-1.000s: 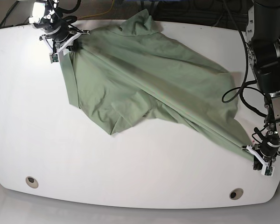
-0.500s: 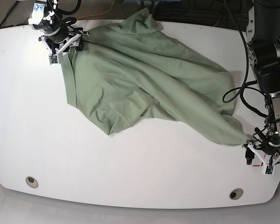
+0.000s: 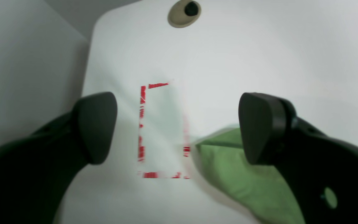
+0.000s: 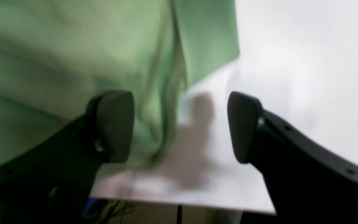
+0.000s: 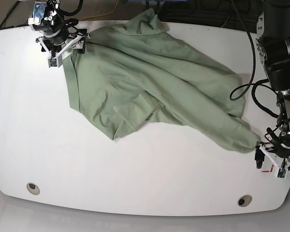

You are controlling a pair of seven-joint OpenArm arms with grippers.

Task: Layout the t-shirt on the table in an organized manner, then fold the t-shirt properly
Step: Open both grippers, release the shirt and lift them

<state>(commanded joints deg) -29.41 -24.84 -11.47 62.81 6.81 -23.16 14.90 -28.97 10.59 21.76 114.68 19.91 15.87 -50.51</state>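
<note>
Here, in the left wrist view, the left tool [image 3: 177, 127] hangs wide open over the white desk [image 3: 259, 46], its two dark pads well apart with nothing between them; a corner of the t-shirt [image 3: 228, 161] lies just beside the right-hand pad, next to a rectangle of red tape marks [image 3: 162, 130], with a grey grommet [image 3: 184, 13] farther off. In the right wrist view, the right tool [image 4: 180, 126] is likewise open and empty, hanging over a hemmed edge of the shirt near the desk's rim, the cloth reaching partly between the pads but not pinched. In the base view, the shirt sprawls diagonally across the desk, rumpled, with a folded-under mass near its middle, one end by the right tool at the far corner and the other tapering to a point just beside the left tool close to the near edge. The layout looks unfinished: to do it well, each tool should probably take a single layer at a hem or shoulder corner, lift only slightly, and draw outward evenly so the bunched middle opens flat rather than dragging the whole shirt off the edge.
</note>
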